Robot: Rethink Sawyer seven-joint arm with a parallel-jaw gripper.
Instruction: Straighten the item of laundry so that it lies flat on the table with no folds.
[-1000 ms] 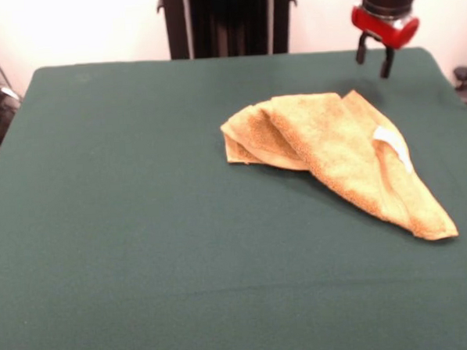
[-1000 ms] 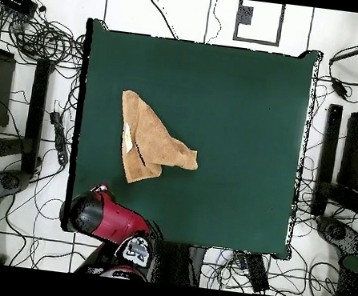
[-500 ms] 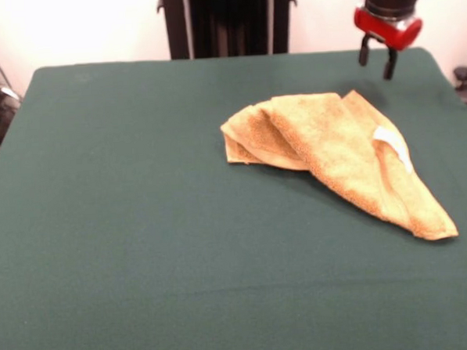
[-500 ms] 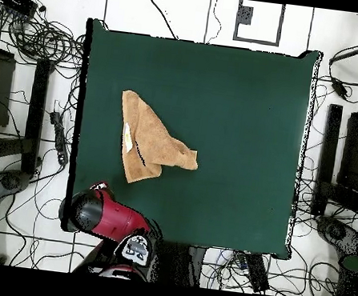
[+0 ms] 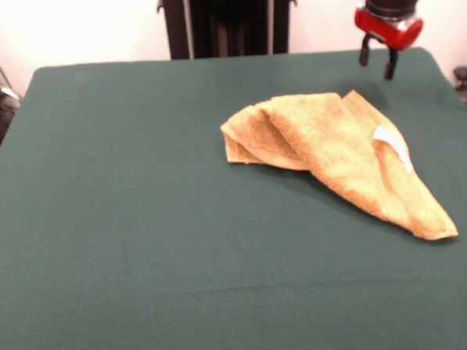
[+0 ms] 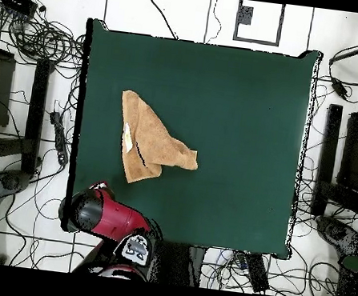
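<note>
Green felt table point(image 5: 127, 228), orange-tan terry towel point(image 5: 334, 158) lying bunched and folded right of centre. Gripper point(image 5: 375, 61) hovering beyond, jaws apparently released, empty. Holding still for now.

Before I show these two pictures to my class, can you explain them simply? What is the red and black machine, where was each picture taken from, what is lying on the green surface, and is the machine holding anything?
The machine is a robot arm. The red collar with two dark prongs is its gripper, the part that picks things up. Here the prongs stand apart, so it is open and holds nothing; it hangs above the far right corner of the table, clear of the cloth.

One picture comes from a camera across the table, facing the robot. The other looks straight down from above, with the robot at its bottom edge.

On the green table lies one orange-tan towel, crumpled with layers folded over each other, a small white tag showing. From above it sits toward the table's left side.
</note>
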